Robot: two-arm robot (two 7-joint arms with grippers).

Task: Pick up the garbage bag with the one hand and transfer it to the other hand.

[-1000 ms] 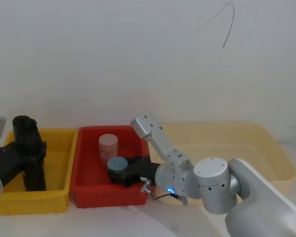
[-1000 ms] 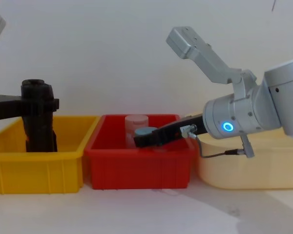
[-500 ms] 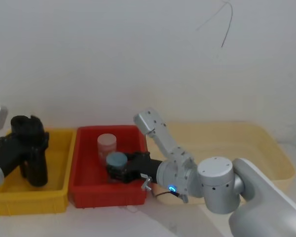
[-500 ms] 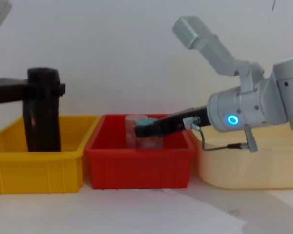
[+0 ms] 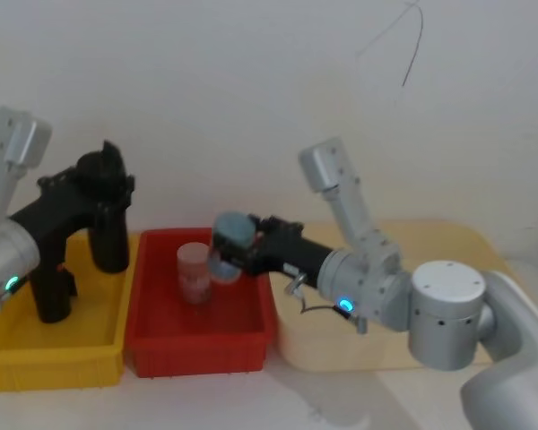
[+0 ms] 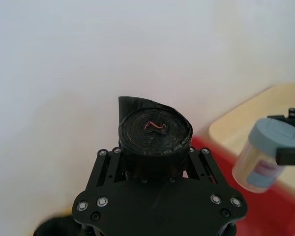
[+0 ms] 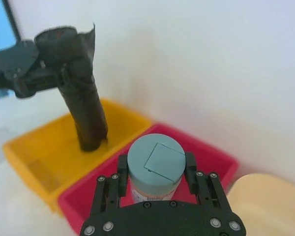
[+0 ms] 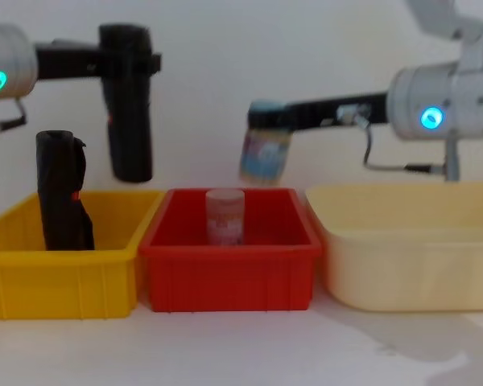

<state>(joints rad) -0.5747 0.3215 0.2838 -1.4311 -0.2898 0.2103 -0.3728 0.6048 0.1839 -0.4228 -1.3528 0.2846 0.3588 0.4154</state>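
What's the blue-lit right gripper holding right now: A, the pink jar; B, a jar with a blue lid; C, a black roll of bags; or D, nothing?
B: the right gripper is shut on the blue-lidded jar, in the air above the red bin; the garbage bag is in the left gripper.

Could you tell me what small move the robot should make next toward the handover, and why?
Probably the right tool should move right and release the blue-lidded jar it grips, perhaps into the cream bin. The left tool holds the garbage bag roll clear above the yellow bin, but the right tool cannot take it while full.
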